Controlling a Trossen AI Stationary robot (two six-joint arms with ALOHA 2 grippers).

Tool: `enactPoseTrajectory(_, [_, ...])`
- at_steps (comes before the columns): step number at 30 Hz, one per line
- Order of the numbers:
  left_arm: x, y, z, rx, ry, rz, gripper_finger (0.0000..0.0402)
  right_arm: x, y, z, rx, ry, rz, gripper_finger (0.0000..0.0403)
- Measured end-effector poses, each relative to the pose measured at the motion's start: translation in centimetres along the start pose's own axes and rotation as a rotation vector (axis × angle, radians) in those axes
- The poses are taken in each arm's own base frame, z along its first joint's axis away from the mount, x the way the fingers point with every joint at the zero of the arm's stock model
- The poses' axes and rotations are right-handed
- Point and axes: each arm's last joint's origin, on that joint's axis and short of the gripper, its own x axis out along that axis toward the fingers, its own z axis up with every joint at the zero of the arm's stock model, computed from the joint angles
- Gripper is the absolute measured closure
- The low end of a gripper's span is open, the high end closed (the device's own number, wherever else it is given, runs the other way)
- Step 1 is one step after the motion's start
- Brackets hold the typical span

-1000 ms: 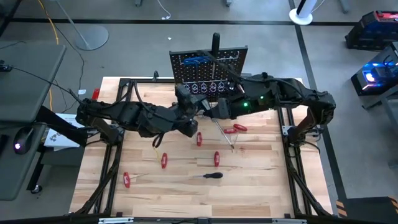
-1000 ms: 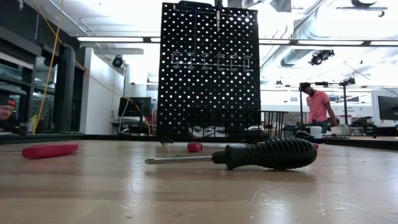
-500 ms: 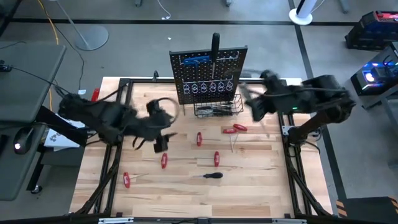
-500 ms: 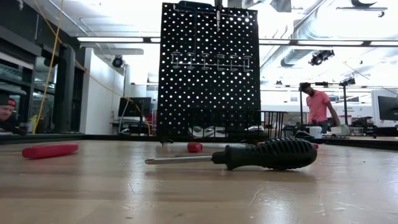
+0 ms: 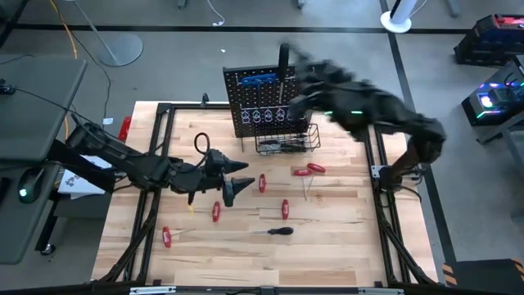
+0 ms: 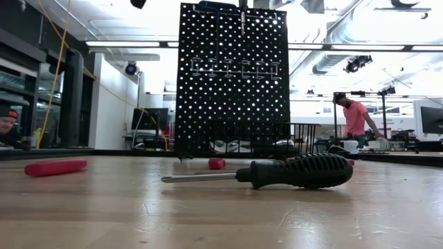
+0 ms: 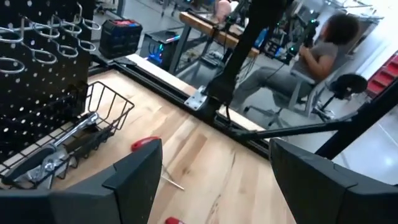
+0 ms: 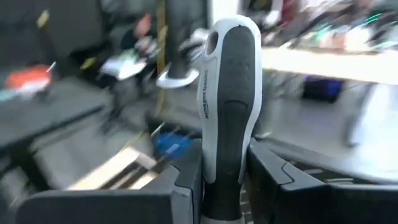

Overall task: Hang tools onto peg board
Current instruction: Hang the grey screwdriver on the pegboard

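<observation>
The black peg board [image 5: 274, 102] stands at the table's far edge, with a blue T-handle key [image 5: 258, 79], loop hooks and a wire basket [image 5: 286, 143] on it. A black handle [image 5: 283, 57] stands above its top edge. My right gripper [image 8: 224, 180], blurred above the board's top [image 5: 301, 70], is shut on a black-and-white screwdriver handle [image 8: 227, 93]. My left gripper [image 5: 234, 179] is open and empty above the table's middle, near a red-handled tool [image 5: 261, 182]. Whether the held handle is the one above the board, I cannot tell. My right gripper pinches the screwdriver's handle [image 8: 222, 168] between its two fingers, which lie on its two sides. The handle runs along the fingers and its rounded butt end [image 8: 233, 28] points away from the wrist. The shaft and the rest of the hold are hidden by the gripper.
Several red-handled tools [image 5: 285, 209] [image 5: 216, 211] [image 5: 166, 238] [image 5: 309, 170] and a black screwdriver [image 5: 278, 232] lie flat on the wooden table. The basket [image 7: 93, 118] holds a silver wrench [image 7: 62, 140]. People sit and stand beyond the table [image 7: 323, 50] [image 6: 353, 114].
My right gripper has swung fast from in front of the basket, back toward the table's right edge, then up and to the far edge above the peg board's top. My left gripper has drawn back from the board toward the table's left and near side.
</observation>
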Motion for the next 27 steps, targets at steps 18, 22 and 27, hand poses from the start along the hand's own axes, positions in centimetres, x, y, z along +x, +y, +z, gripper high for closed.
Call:
enactPoseTrajectory(18, [-3.9,-0.4,2.2,0.070,-0.048,-0.107,0.0117,9.1,9.9,-3.3,0.175,-0.175,0.661,0.0332])
enactPoseTrajectory(22, [-5.3,0.6,2.6,0.105,-0.001,-0.086,0.0117,10.7,10.8,-6.0,0.139,-0.056,0.593,0.0332])
enactPoseTrajectory(27, [-7.0,2.1,3.0,0.127,0.053,-0.033,0.0117,9.1,8.2,-4.5,0.087,-0.023,0.370,0.0332])
